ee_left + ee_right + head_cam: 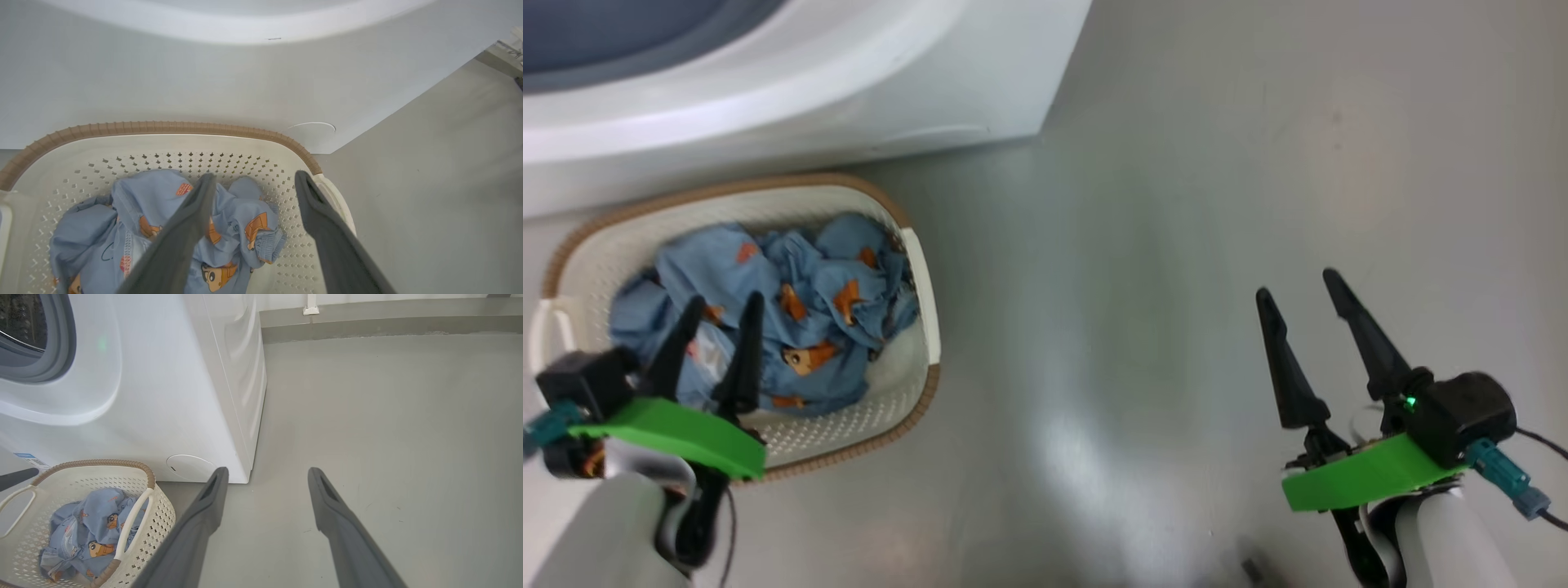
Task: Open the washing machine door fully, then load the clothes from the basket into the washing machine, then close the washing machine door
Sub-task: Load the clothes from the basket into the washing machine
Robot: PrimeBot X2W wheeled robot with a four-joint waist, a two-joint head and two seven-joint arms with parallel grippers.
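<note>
Over the basket rim [768,181], left fingers [745,351] wide above the clothes [841,278]; right fingers [1286,367] wide above open floor [1135,286].

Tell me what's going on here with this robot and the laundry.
The robot is about to load laundry. Its left gripper hangs open over the clothes, which lie bunched in the basket on the floor before the washing machine. Nothing is gripped yet. The right gripper is open and empty over bare floor. The machine's grey gasket is uncovered.
</note>
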